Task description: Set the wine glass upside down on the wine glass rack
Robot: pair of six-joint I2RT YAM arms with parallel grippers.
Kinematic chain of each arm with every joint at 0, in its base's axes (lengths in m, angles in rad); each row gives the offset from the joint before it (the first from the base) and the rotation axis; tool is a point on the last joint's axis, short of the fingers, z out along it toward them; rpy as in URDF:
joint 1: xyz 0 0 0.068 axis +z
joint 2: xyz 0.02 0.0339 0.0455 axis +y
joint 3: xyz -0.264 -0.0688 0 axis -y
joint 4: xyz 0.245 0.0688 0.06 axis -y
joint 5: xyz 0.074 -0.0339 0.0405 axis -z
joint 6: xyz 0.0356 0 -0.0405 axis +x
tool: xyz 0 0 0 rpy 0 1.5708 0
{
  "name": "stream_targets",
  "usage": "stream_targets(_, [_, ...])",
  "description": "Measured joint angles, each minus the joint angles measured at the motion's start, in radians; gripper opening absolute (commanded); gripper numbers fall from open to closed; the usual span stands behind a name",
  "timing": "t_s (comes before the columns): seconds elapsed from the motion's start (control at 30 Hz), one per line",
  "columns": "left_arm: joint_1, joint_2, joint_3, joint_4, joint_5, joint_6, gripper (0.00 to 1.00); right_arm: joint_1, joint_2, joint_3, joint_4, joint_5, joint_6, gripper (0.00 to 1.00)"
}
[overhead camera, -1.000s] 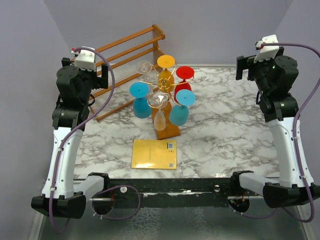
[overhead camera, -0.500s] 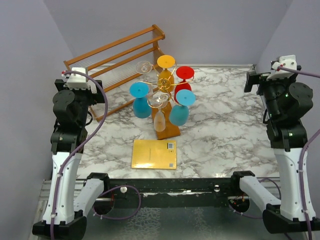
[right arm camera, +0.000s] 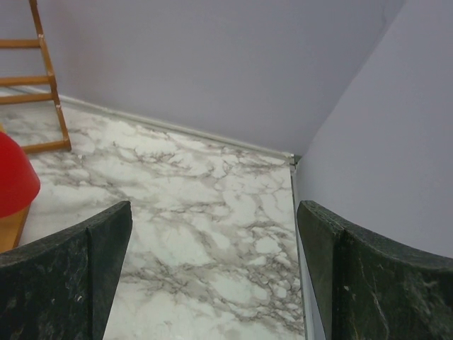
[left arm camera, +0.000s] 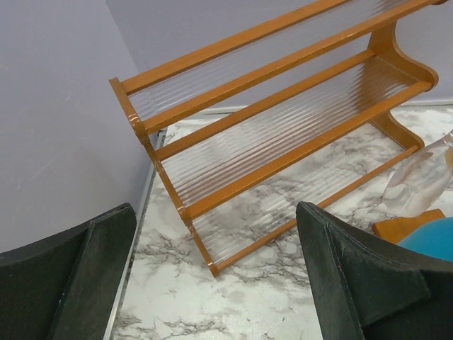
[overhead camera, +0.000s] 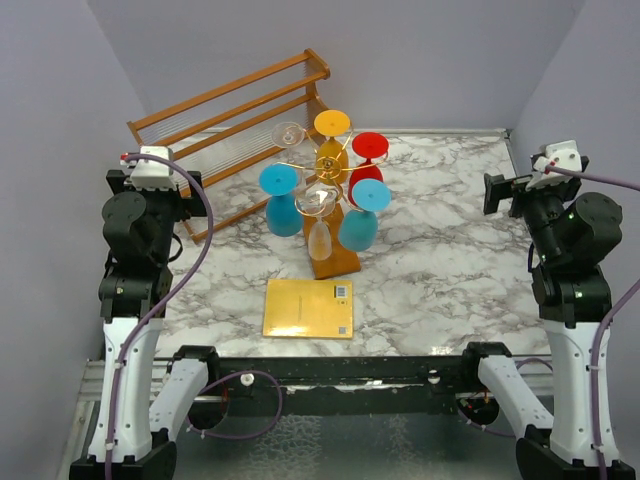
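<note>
The wine glass rack (overhead camera: 331, 158), gold wire on a brown wooden base (overhead camera: 336, 260), stands mid-table. Several glasses hang on it upside down: two blue (overhead camera: 282, 212), one red (overhead camera: 369, 148), one yellow (overhead camera: 331, 124) and two clear ones, one at the front (overhead camera: 319, 236). My left gripper (overhead camera: 193, 188) is open and empty, left of the rack by the slatted shelf. My right gripper (overhead camera: 496, 193) is open and empty at the table's right side. The left wrist view shows open fingers (left arm camera: 354, 276), a clear glass (left arm camera: 417, 180) and a blue one (left arm camera: 433, 238). The right wrist view shows open fingers (right arm camera: 361, 283) and the red glass (right arm camera: 14, 180).
A large slatted two-tier wooden shelf (overhead camera: 235, 125) leans at the back left, and fills the left wrist view (left arm camera: 283, 127). A flat yellow box (overhead camera: 309, 308) lies in front of the rack. Grey walls enclose the marble table (overhead camera: 450, 270) on three sides.
Both arms have drawn back toward the near edge and outward, away from the rack. The glasses and the rack have not moved.
</note>
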Motion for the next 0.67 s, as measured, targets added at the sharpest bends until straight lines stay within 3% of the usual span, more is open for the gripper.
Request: stream_targets(0.67, [0.004,0.028,0.064,-0.082,-0.023,0.008,0.99,-0.061,0.02,-0.026,-0.063,-0.109,0.016,1.0])
